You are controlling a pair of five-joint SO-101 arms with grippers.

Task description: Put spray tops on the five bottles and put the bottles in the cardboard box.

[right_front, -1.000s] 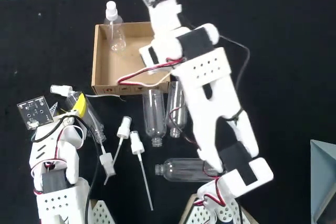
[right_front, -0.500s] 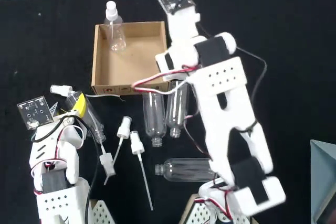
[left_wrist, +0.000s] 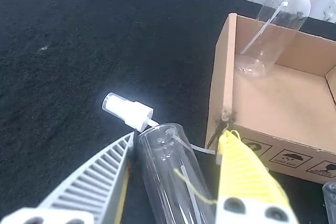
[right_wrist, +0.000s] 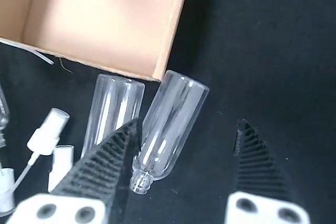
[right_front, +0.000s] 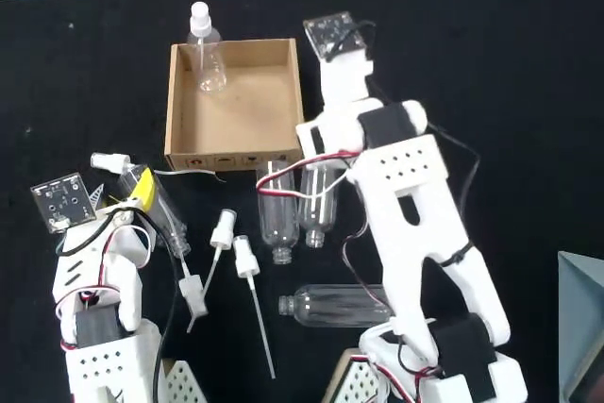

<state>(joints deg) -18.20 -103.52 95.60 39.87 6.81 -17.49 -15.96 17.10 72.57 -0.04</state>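
Note:
The cardboard box point(right_front: 186, 129) stands at the back, and a clear bottle with a spray top point(right_front: 204, 52) leans in its far left corner. My left gripper point(left_wrist: 177, 137) is shut on a clear bottle point(left_wrist: 170, 182) near the box's front left corner point(left_wrist: 224, 82). A white spray top point(left_wrist: 127, 112) lies just past that bottle's end. My right gripper point(right_wrist: 189, 125) is open above a topless bottle point(right_wrist: 169, 121) by the box's front right corner; a second bottle point(right_wrist: 113, 109) lies beside it. A third topless bottle point(right_front: 330, 305) lies nearer the arm bases.
Loose spray tops with long tubes point(right_front: 223, 229) point(right_front: 246, 260) point(right_front: 193, 294) lie between the two arms. The right arm point(right_front: 406, 195) stretches over the middle of the black table. A grey object point(right_front: 580, 327) sits at the right edge.
The right arm has swung rightward off the box and now hangs over the two bottles in front of its right corner. The left arm and its bottle have not moved.

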